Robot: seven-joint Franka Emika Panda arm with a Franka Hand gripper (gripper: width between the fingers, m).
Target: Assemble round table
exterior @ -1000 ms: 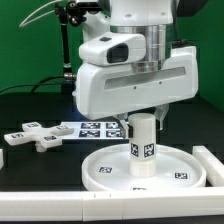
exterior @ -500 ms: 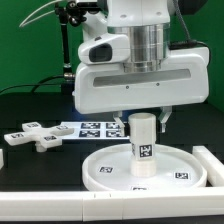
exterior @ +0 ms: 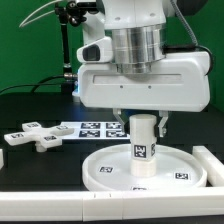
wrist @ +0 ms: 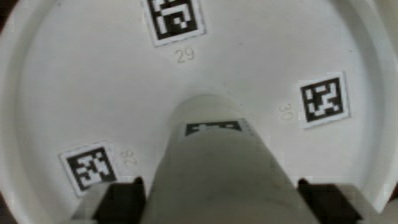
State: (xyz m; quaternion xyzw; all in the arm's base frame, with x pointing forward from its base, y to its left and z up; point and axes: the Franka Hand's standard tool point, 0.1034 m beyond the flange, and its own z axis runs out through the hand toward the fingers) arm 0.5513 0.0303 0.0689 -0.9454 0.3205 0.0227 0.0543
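Leg (exterior: 143,150) stands upright at the centre of the disc top (exterior: 92,168), clamped by the gripper (exterior: 142,120), probably for screwing in.

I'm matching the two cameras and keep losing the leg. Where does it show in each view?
Exterior view: the leg stands upright at the middle of the disc top.
Wrist view: the leg is seen along its length between the jaws, with the disc top behind it.
Shared landmark: the square marker on the leg.
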